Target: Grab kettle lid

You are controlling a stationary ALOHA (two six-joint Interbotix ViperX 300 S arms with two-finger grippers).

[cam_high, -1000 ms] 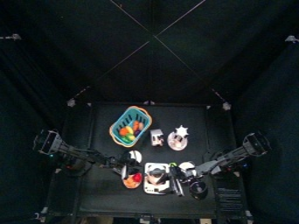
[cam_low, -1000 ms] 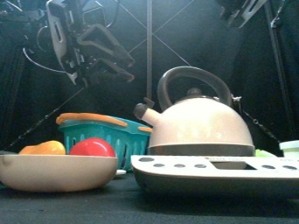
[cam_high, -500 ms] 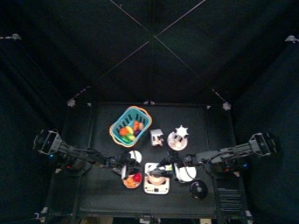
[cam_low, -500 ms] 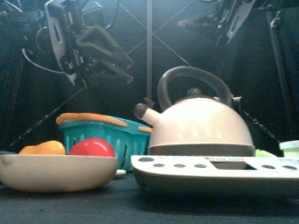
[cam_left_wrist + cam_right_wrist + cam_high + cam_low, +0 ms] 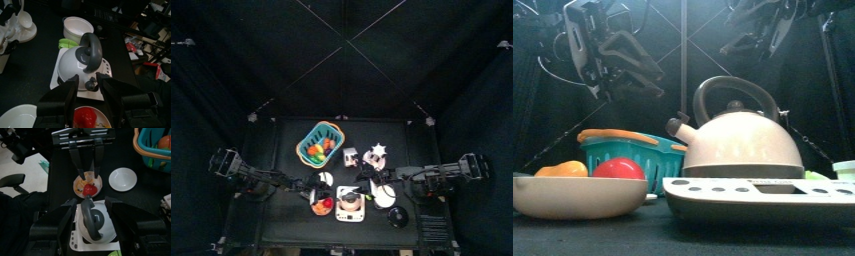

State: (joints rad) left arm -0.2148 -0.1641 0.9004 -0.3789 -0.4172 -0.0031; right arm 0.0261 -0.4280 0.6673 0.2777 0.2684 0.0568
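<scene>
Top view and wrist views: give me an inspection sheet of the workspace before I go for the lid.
Surface: black table, crowded toward the front.
Job's things: dark disc at front right, likely the lid; knob too small to tell; nothing touches it.
Clutter: kettle on a toy stove; fruit bowl; basket; white bowl; white pot.
Grippers: left gripper and right gripper both open, empty, raised either side of the kettle.
Cables: loops hang by the left arm.
Surroundings: black curtains; a chair beyond them.
</scene>
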